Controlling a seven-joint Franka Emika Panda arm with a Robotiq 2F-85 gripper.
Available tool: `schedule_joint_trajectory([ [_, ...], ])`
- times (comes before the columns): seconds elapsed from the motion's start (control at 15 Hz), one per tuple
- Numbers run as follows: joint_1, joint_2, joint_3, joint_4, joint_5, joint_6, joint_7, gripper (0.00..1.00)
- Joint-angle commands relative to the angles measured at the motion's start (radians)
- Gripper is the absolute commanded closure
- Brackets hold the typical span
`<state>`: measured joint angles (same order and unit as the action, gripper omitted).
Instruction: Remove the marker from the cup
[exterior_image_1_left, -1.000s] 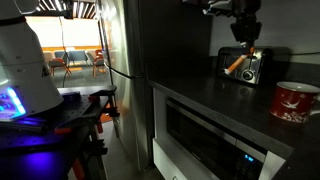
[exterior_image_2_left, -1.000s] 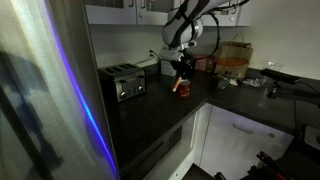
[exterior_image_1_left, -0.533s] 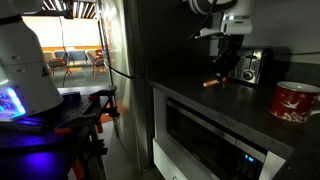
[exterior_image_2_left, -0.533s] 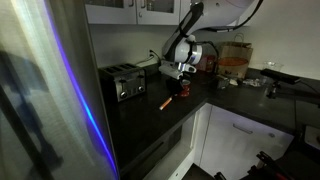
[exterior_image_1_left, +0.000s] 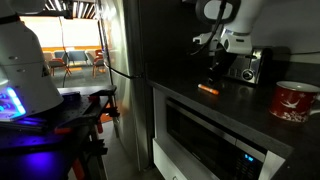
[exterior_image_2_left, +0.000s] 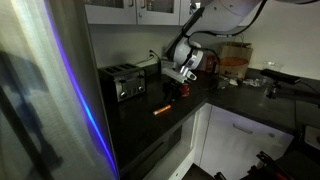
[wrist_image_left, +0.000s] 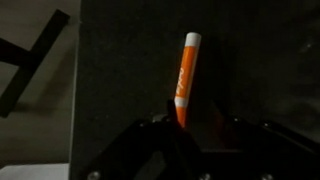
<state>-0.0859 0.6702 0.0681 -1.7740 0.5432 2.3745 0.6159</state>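
In an exterior view, the slim orange marker (exterior_image_1_left: 208, 89) lies flat on the dark countertop (exterior_image_1_left: 245, 112). It is just below the black gripper (exterior_image_1_left: 217, 70) and well apart from the squat red patterned mug (exterior_image_1_left: 296, 101) at the frame's edge.

In an exterior view, the marker (exterior_image_2_left: 160, 109) lies on the counter and the mug can be seen behind the gripper.

In the wrist view, the jaws stand wide and grip nothing, their dark fingers (wrist_image_left: 150, 135) dim against the counter.

Orange marker (wrist_image_left: 184, 80), white tip; red cup (exterior_image_1_left: 294, 101), white patterning; silver-black toaster (exterior_image_2_left: 124, 82); dark counter (wrist_image_left: 120, 80).

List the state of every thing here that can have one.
marker: out of the cup, lying flat on the counter, not gripped.
cup: upright, nothing sticking out of it.
gripper: jaws open, over the marker's lower end.
toaster: upright, slots visible.
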Motion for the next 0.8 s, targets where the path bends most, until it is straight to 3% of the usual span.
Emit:
schedule_joint_trajectory([
  [0.0, 0.133, -0.085, -0.12, -0.061, -0.13, 0.062, 0.07, 0.26],
  [0.2, 0.24, -0.153, -0.208, -0.1, -0.302, 0.091, 0.162, 0.04],
  [0.27, 0.278, -0.17, -0.24, -0.108, -0.377, 0.083, 0.217, 0.01],
  [0.47, 0.347, -0.215, -0.291, -0.13, -0.574, 0.062, 0.351, 0.0],
  [0.73, 0.344, -0.246, -0.272, -0.151, -0.694, 0.044, 0.418, 0.0],
])
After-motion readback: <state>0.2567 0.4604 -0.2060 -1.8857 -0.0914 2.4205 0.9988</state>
